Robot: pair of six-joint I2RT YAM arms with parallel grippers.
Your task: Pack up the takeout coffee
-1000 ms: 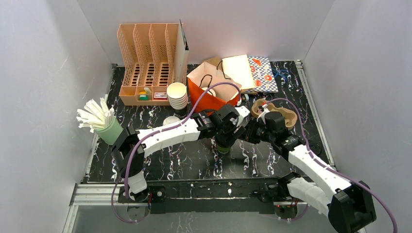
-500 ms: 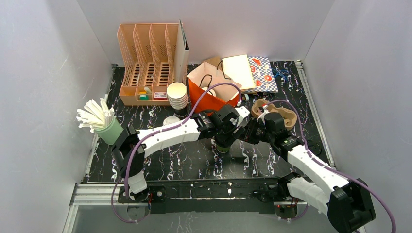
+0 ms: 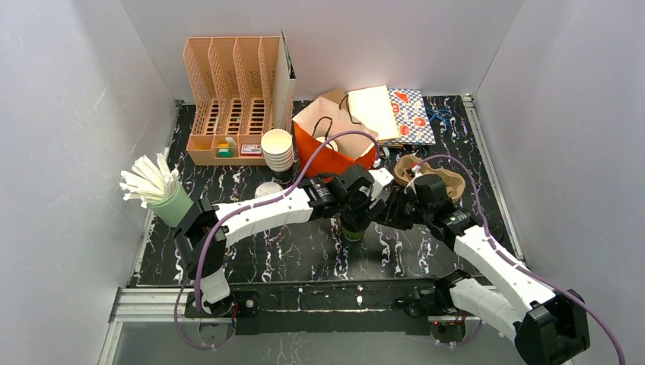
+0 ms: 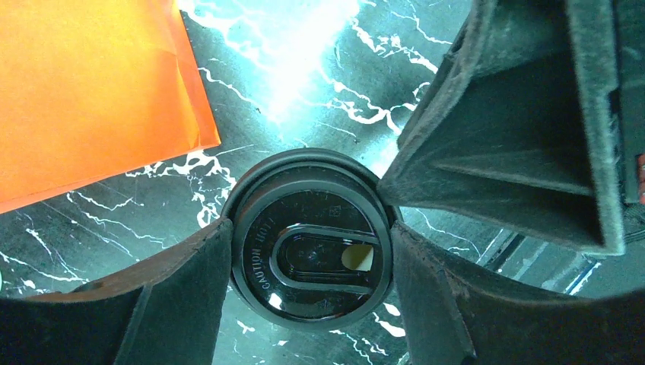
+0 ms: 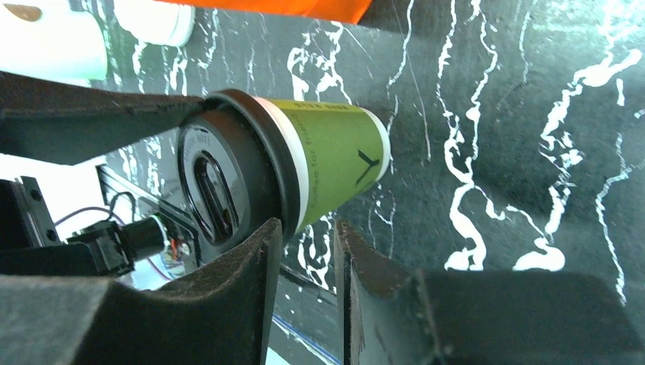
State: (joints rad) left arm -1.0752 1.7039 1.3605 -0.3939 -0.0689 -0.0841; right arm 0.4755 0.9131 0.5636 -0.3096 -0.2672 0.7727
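On table [image 3: 266, 251] | green cup [image 5: 335, 160] upright, black lid [image 4: 308, 262] up, axis vertical | left claw [image 4: 308, 236] clasps lid | right claw [image 5: 308, 232] narrow, empty

I see my grippers meet just in front of the orange bag [image 3: 332, 152]: left gripper [image 3: 357, 211] over the green cup [image 3: 351, 230], right gripper [image 3: 395, 207] close beside it. A stack of white cups [image 3: 278, 150] stands left of the bag.

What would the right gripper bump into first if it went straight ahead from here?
Most likely the green cup, just beyond the fingertips of the right gripper, close under its black lid. The gap looks tiny, though depth is hard to judge.
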